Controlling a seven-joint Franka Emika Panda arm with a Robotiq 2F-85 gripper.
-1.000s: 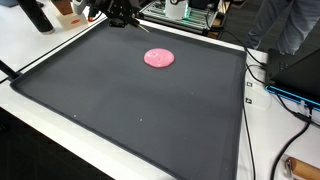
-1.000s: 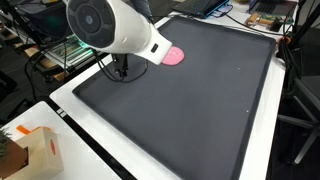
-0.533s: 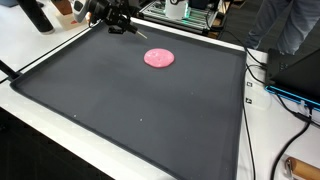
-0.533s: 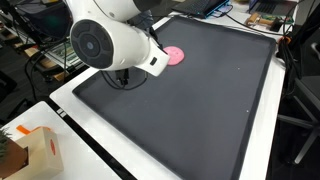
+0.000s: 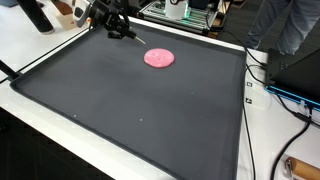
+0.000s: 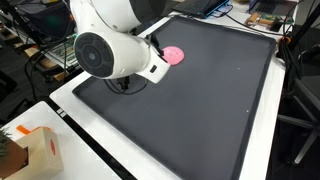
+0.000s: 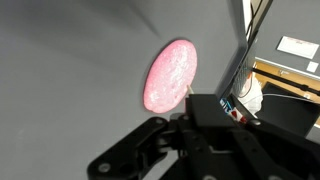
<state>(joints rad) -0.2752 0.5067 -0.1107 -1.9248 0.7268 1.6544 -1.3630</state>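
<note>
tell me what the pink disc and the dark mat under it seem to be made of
The pink disc looks like soft putty or dough, maybe silicone: flat, shiny surface. The mat looks like dark grey rubber or foam sheet: even, matte, no glare; hard to say which.

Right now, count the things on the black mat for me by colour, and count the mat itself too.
Pink: 1, the disc
Black: 1, the mat
Total: 2
</note>
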